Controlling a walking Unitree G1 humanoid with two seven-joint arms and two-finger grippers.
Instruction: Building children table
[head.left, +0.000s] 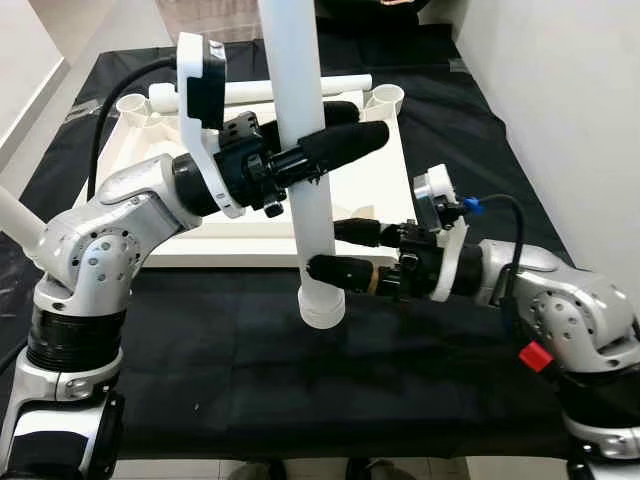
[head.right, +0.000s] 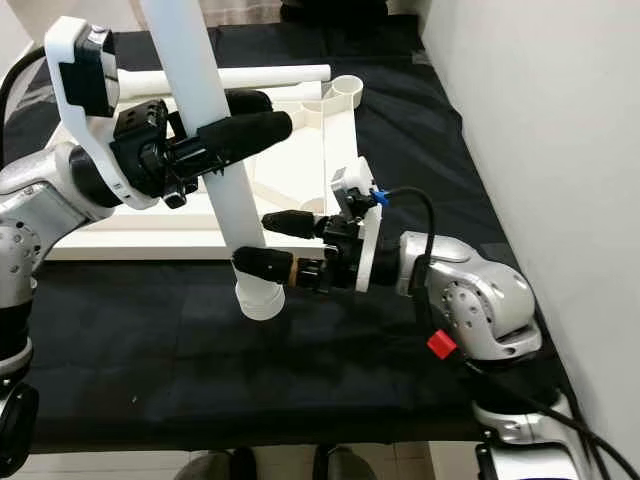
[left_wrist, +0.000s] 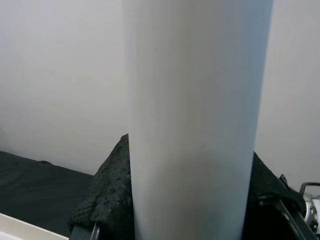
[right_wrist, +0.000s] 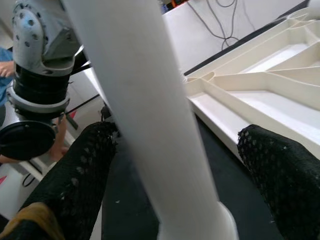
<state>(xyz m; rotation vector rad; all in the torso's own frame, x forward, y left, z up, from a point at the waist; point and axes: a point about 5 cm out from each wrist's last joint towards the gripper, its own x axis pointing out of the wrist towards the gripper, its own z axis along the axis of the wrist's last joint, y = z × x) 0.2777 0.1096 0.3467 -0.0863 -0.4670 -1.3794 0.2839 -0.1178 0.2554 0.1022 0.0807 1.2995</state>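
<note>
1. The left end effector is closed around the white table leg, holding it upright above the black-covered counter.
2. The right end effector is open, its fingers on both sides of the leg's lower end.
3. The overturned white tabletop lies behind; next, I judge, the leg must go to a corner socket.

A black cloth covers the table, with the white upturned tabletop lying on it.

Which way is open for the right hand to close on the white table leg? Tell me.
Probably straight in: the right hand already has its open fingers on either side of the white table leg near its lower end, nothing between; the left hand grips it higher up.
</note>
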